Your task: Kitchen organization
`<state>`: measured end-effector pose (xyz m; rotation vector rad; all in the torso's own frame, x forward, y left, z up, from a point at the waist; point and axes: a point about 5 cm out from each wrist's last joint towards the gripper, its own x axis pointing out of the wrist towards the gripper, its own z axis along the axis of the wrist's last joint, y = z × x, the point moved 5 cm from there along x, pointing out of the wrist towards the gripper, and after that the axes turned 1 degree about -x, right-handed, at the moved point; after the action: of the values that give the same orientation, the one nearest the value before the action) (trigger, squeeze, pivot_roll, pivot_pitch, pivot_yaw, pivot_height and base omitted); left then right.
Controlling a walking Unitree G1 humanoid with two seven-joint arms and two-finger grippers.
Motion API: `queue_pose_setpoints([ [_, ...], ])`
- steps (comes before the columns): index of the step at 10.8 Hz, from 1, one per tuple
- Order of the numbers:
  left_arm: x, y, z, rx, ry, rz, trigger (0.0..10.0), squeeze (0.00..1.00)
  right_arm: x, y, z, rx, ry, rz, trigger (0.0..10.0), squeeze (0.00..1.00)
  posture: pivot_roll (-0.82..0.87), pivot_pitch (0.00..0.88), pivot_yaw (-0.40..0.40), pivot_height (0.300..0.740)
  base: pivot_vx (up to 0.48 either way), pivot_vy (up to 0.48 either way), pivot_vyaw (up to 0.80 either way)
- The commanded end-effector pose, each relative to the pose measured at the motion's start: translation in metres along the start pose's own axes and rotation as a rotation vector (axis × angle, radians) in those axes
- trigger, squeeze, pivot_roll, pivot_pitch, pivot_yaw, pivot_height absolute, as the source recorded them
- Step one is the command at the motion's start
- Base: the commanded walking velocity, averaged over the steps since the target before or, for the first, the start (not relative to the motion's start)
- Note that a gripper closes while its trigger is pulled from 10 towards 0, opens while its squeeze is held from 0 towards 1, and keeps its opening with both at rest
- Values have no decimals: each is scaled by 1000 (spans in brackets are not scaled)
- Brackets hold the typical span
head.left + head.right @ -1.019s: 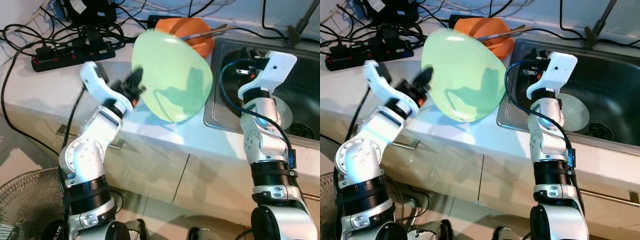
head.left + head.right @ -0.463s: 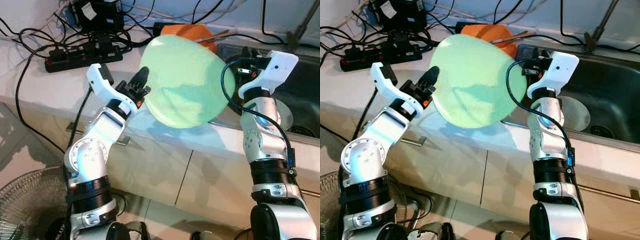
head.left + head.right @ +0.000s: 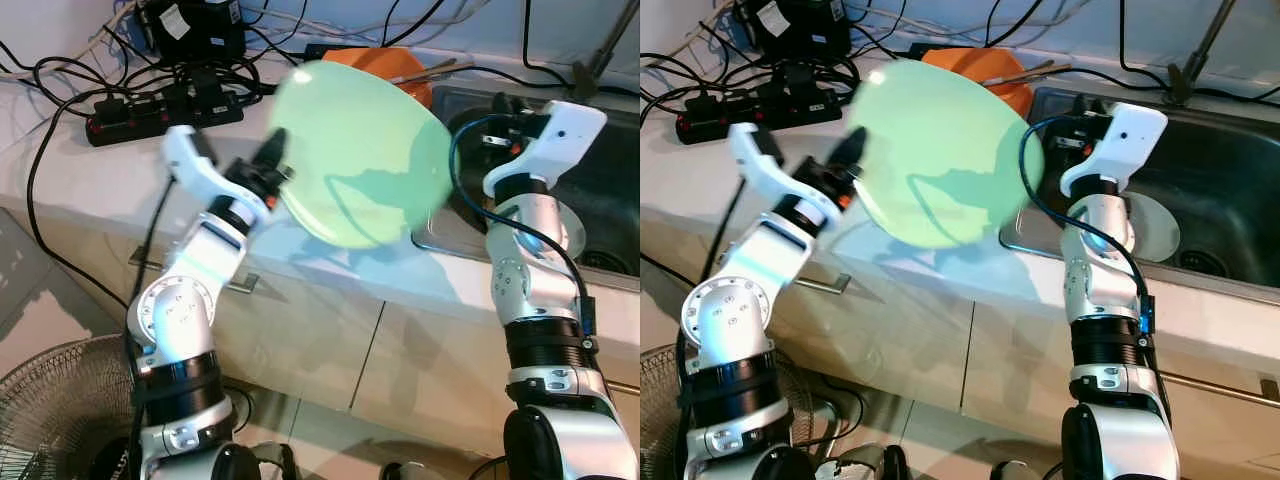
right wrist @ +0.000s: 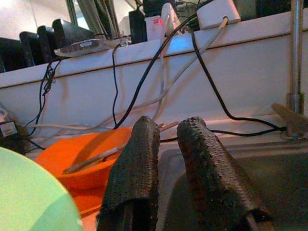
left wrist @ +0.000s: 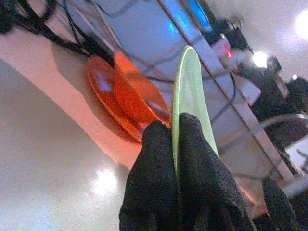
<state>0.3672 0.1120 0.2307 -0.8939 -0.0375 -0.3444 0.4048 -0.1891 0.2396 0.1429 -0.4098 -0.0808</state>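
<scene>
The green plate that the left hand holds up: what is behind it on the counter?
Behind the green plate, pinched at its rim by the left hand, an orange bowl with utensils sits on an orange plate. The plate covers most of the bowl, but the utensils can still be seen.

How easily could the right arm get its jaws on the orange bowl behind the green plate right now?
Probably fairly easily. The right gripper is raised over the sink edge, empty, and the green plate held by the left gripper stands tilted to its left, not between it and the orange bowl.
</scene>
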Motion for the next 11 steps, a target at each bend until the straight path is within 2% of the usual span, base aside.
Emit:
queue_pose_setpoints([
  [1, 5, -9, 14, -5, -65, -23, 0, 0, 1, -5, 7, -7, -18, -11, 10000, 0, 61, 59, 41, 740, 0, 0, 0],
  [4, 15, -17, 31, -41, -163, -65, 0, 0, 2, -3, 7, 48, 9, 2, 10000, 0, 52, 75, 38, 740, 0, 0, 0],
  [5, 20, -20, 33, -43, -176, -78, 0, 0, 3, -2, 6, 80, 30, 17, 10000, 39, 47, 81, 36, 740, 0, 0, 0],
  [6, 24, -24, 33, -31, -183, -93, 0, 0, 3, 1, 6, 135, 51, 39, 10000, 1000, 45, 86, 32, 740, 0, 0, 0],
  [8, 32, -30, 31, -23, -188, -112, 0, 0, 3, 17, 10, 349, 95, 128, 10000, 1000, 36, 94, 30, 740, 0, 0, 0],
  [9, 33, -32, 28, -17, -185, -121, 7451, 0, 1, 22, 9, 425, 121, 164, 10000, 1000, 34, 95, 29, 740, 0, 0, 0],
  [10, 34, -32, 26, -24, -182, -120, 10000, 0, -1, 24, 8, 530, 147, 171, 10000, 35, 32, 95, 28, 740, 0, 0, 0],
  [11, 34, -31, 24, -29, -179, -116, 10000, 0, -4, 35, 12, 680, 162, 243, 10000, 0, 30, 94, 28, 740, 0, 0, 0],
])
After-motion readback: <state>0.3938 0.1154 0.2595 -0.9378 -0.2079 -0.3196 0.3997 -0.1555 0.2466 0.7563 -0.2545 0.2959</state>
